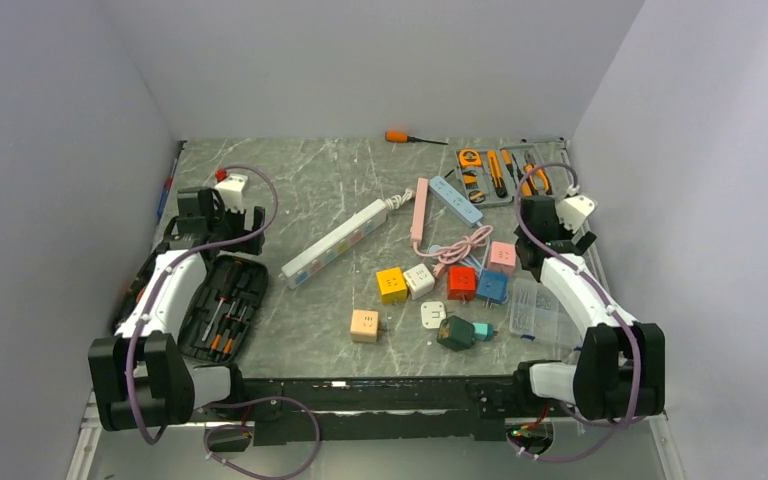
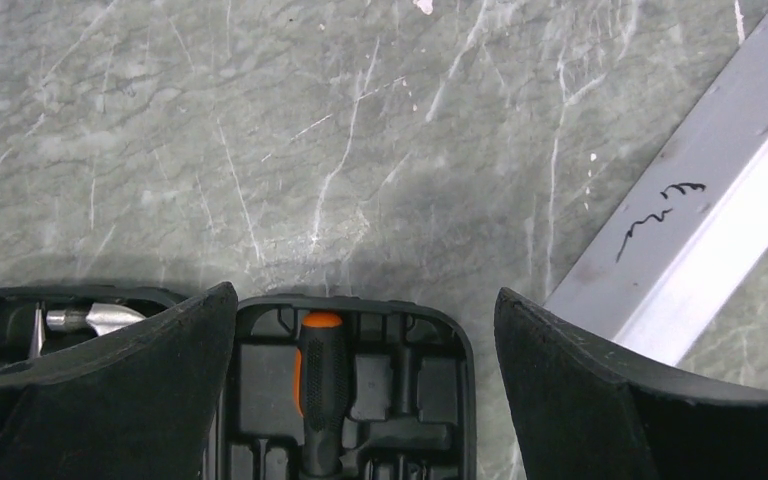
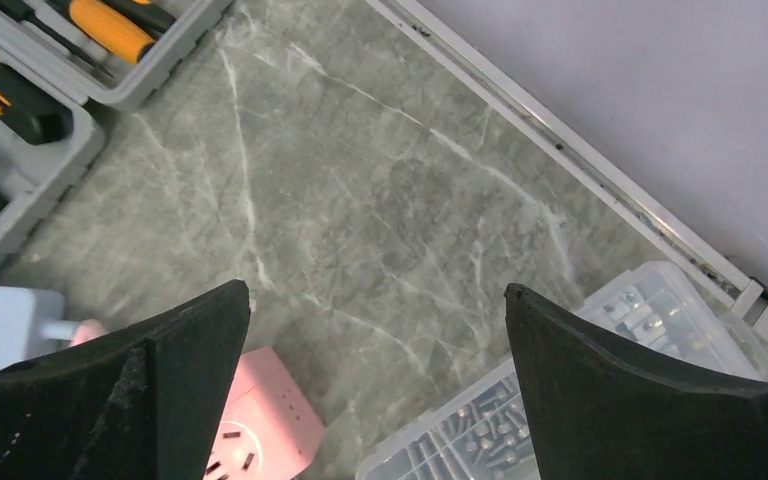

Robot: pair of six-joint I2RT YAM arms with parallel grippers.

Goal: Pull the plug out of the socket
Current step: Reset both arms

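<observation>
Along the left wall of the overhead view, the left arm reaches back above an open black tool case (image 1: 257, 285) holding orange-handled screwdrivers. Left gripper (image 2: 365, 295): jaws spread to their widest, nothing between them. Its wrist camera shows the end of the case and one screwdriver (image 2: 322, 385) beneath the gap, the bare marbled table (image 1: 300, 180) beyond, and the white power strip crossing at right.

Left of centre, a white power strip (image 1: 335, 243) lies diagonally. A loose screwdriver (image 1: 400, 136) rests against the back wall. At centre, a peach cube (image 1: 365, 325) sits nearest the front. Behind it, a yellow cube (image 1: 391, 284) and a white cube (image 1: 419, 280) stand side by side. A pink power strip (image 1: 419, 210) runs front to back, its pink cord (image 1: 460, 245) looped to the right.

Task pair: a dark green socket (image 1: 453, 332) lies near the front edge, right of centre, with a teal plug (image 1: 483, 330) seated in its right side. A flat white adapter (image 1: 433, 315) lies just beside it. The pair is well apart from both grippers.

Behind it stand a red cube (image 1: 461, 282) and a blue cube (image 1: 492, 287), then a pink cube (image 1: 502, 257) and a light blue power strip (image 1: 457, 200). A clear parts box (image 1: 532, 300) lies beside the right arm.

Right gripper (image 3: 375, 290): jaws fully spread and empty. Its wrist camera shows a grey tool tray (image 3: 80, 145) at upper left, the pink cube at lower left and the parts box at lower right.
</observation>
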